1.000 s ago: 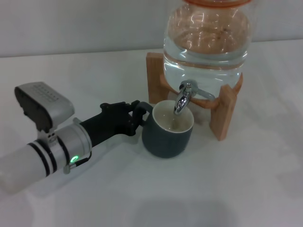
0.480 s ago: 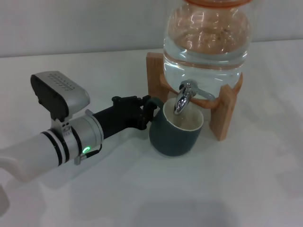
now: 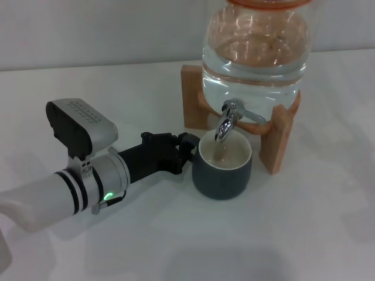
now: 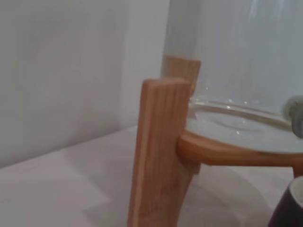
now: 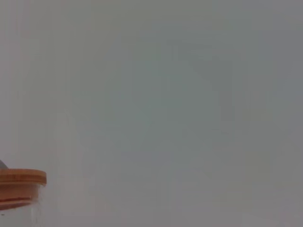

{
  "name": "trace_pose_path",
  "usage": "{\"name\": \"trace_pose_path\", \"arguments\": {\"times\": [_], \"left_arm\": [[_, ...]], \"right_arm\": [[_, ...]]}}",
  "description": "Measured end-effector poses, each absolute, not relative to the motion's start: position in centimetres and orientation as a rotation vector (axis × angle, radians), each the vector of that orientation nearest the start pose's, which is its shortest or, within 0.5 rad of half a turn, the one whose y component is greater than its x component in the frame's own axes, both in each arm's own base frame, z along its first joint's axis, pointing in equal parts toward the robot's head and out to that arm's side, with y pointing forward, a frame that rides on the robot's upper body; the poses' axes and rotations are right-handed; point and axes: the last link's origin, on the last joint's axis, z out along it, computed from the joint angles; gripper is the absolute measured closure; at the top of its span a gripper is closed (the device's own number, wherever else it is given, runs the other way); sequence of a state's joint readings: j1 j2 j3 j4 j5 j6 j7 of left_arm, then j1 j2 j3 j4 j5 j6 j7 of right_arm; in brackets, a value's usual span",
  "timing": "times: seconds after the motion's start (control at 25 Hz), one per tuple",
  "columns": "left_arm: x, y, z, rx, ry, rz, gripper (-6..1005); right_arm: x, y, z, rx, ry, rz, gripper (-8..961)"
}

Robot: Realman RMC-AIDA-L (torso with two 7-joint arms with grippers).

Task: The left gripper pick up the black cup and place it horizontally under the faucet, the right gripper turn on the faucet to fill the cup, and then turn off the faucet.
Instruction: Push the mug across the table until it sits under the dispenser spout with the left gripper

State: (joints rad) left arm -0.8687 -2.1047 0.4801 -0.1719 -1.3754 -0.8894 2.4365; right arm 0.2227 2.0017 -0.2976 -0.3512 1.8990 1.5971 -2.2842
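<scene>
The black cup (image 3: 222, 175) stands upright on the white table, its cream inside directly below the spout of the chrome faucet (image 3: 225, 124). The faucet sits on a clear glass water jar (image 3: 255, 52). My left gripper (image 3: 187, 146) reaches in from the left and is shut on the cup's handle, which its fingers hide. In the left wrist view only the cup's rim (image 4: 291, 210) shows at the corner. The right gripper is out of view in every frame.
The jar rests on a wooden stand (image 3: 280, 137), also close up in the left wrist view (image 4: 161, 151). The stand's legs flank the cup. The right wrist view shows only a blank wall and the jar's orange lid (image 5: 19, 182).
My left gripper has moved right with the cup. The cup, off to the left and then tilted, now stands upright centred under the spout.
</scene>
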Motion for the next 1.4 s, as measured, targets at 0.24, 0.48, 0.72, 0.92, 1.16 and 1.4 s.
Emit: {"name": "trace_pose_path", "arguments": {"times": [0.24, 0.48, 0.72, 0.92, 1.16, 1.4], "left_arm": [[-22.01, 35.62, -13.82, -2.533, -0.63, -0.574, 858], [-22.04, 35.65, -13.78, -2.531, -0.633, -0.574, 814], [-21.96, 35.82, -13.7, -2.524, -0.635, -0.577, 694], [-21.94, 35.96, -13.55, -2.513, -0.64, -0.587, 630], [-22.07, 35.81, -13.49, -2.532, -0.619, -0.578, 537], [-22.6, 35.5, -13.4, -2.532, -0.625, -0.572, 458]], "right_arm": [[37.62, 25.36, 12.22, -1.53, 0.478, 1.027, 141], [37.65, 25.37, 12.18, -1.529, 0.481, 1.027, 141], [37.56, 25.56, 12.18, -1.53, 0.48, 1.028, 142], [37.48, 25.79, 12.17, -1.531, 0.478, 1.029, 142], [37.47, 25.81, 12.18, -1.531, 0.478, 1.028, 142], [37.5, 25.81, 12.18, -1.53, 0.479, 1.027, 143]]}}
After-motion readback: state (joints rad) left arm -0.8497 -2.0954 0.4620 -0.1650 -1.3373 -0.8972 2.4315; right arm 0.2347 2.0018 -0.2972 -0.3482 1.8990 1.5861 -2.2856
